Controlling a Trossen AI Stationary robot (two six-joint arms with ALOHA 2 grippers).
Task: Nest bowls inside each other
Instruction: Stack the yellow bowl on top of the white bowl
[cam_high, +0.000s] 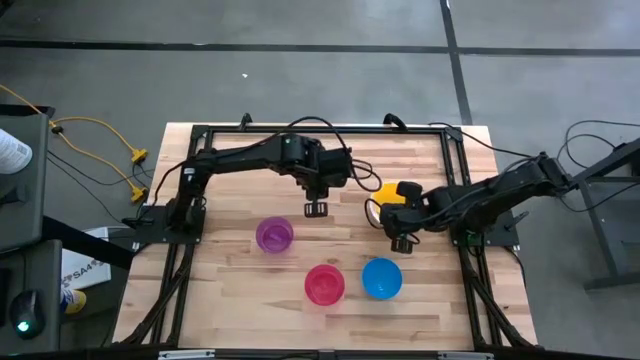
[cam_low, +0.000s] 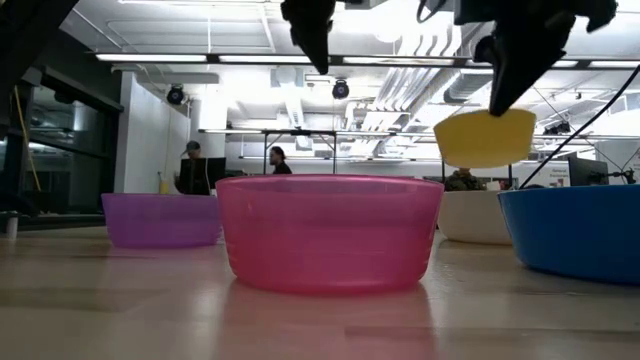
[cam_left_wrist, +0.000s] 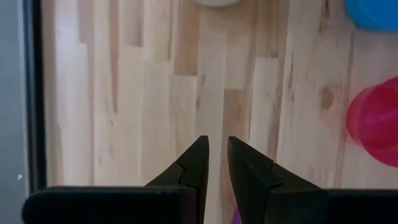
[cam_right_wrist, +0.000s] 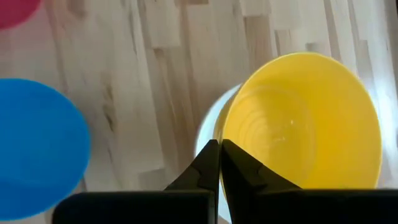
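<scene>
My right gripper (cam_right_wrist: 219, 146) is shut on the yellow bowl (cam_low: 485, 138), which hangs in the air above the white bowl (cam_low: 473, 216) standing on the table's right half. The pink-red bowl (cam_high: 324, 284) and the blue bowl (cam_high: 381, 278) stand side by side near the front edge. The purple bowl (cam_high: 274, 235) stands to their left, farther back. My left gripper (cam_high: 316, 208) hovers above the table's middle, its fingers a narrow gap apart with nothing between them. My right gripper pinches the yellow bowl's rim (cam_right_wrist: 219, 132) between its two fingers, one inside the bowl and one outside. The fingers come steeply from above. The bowl hangs mouth up, a little tilted, lifted clear above the white bowl (cam_right_wrist: 208, 127).
A black frame (cam_high: 190, 130) runs around the wooden tabletop. Bare wood lies between the purple bowl and the white one, under my left gripper. Yellow cables (cam_high: 100, 135) lie on the floor off the table's left side. People stand in the room far behind the table.
</scene>
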